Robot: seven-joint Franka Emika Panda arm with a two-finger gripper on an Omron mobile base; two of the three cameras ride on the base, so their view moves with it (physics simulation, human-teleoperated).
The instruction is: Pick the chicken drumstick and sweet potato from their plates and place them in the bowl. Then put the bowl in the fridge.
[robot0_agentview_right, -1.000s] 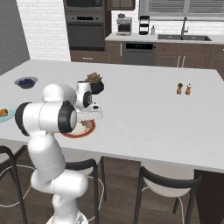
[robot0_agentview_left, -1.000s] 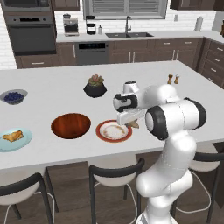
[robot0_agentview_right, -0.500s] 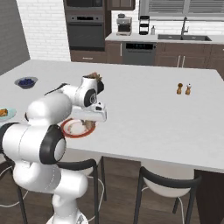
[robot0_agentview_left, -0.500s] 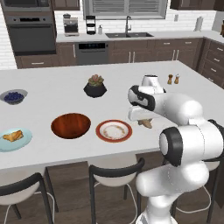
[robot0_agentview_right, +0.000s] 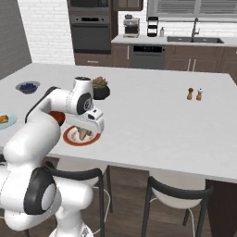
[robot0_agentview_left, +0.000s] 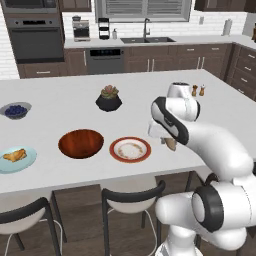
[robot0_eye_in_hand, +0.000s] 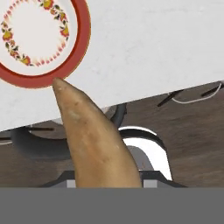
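A: The arm has swung right, off the red-rimmed plate point(robot0_agentview_left: 130, 149) at centre frame, carrying the sweet potato point(robot0_eye_in_hand: 94, 144).

B: Is it gripped?

A: Yes, pinched in the gripper point(robot0_agentview_left: 170, 145), right of centre. Next it must go left to the dark bowl point(robot0_agentview_left: 81, 143).

B: Fingertips?

A: Hidden behind the potato. The drumstick point(robot0_agentview_left: 14, 155) waits on the blue plate point(robot0_agentview_left: 27, 162), far left.
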